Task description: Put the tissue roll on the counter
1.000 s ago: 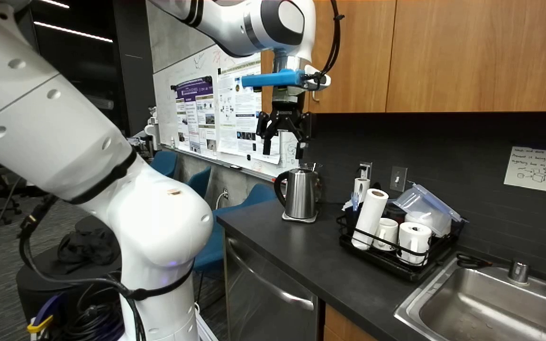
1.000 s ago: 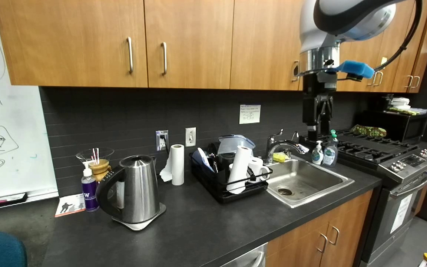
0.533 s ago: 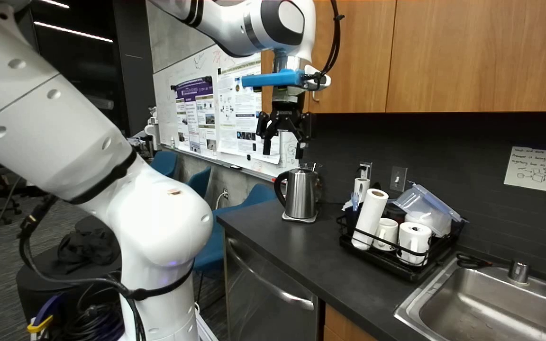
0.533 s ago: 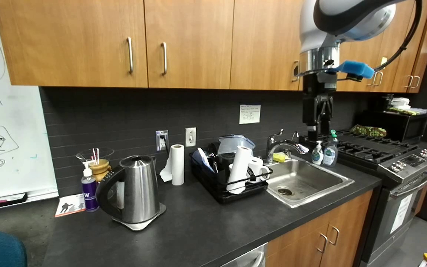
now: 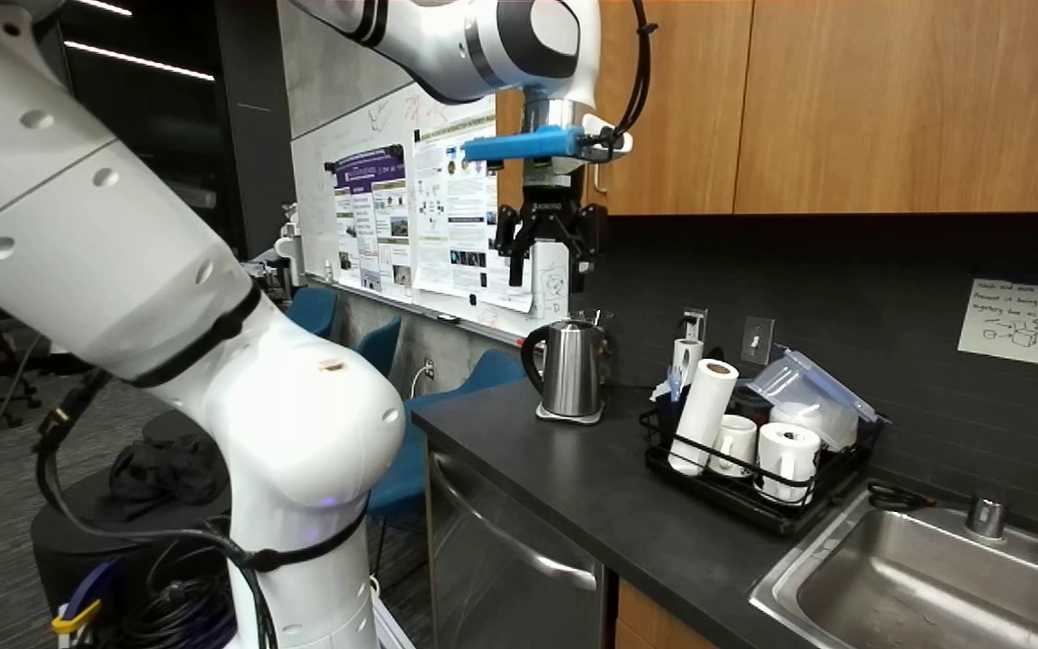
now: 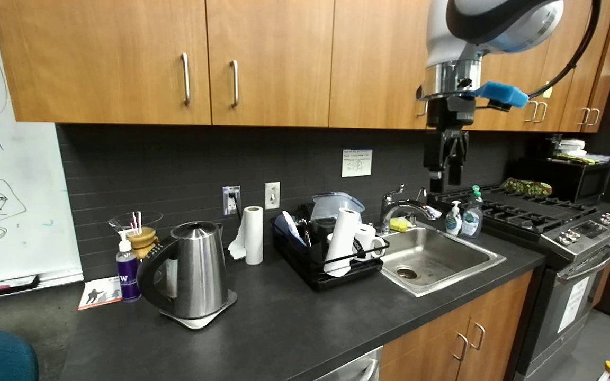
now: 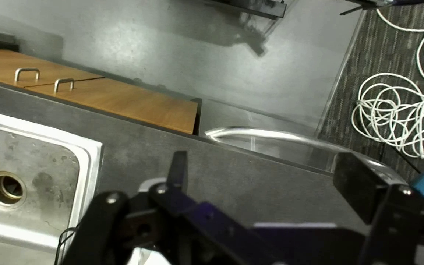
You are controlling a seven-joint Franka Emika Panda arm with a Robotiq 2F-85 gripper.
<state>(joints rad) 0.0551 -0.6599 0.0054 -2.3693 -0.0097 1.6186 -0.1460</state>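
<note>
A white tissue roll leans tilted in the black dish rack in both exterior views (image 5: 705, 416) (image 6: 342, 238). A second slim white roll stands upright at the back wall (image 6: 253, 236), partly hidden behind the leaning roll in an exterior view (image 5: 687, 355). The dark grey counter (image 6: 284, 328) also spans the wrist view (image 7: 256, 184). My gripper (image 5: 547, 278) is open and empty, pointing down, high above the counter and apart from both rolls; it also shows in an exterior view (image 6: 445, 182) and the wrist view (image 7: 261, 162). White parts behind its left finger cannot be identified.
The dish rack (image 6: 331, 280) also holds mugs (image 5: 733, 446) and a clear container (image 5: 807, 388). The steel kettle (image 6: 202, 270) stands on the counter. A steel sink (image 6: 461, 276) with a faucet (image 6: 408, 205) lies beside the rack. Wooden cabinets (image 6: 268, 63) hang above.
My gripper has risen slightly, with a small sideways shift: right in one exterior view, left in the opposite picture. It stays open. The rolls, rack and kettle have not moved.
</note>
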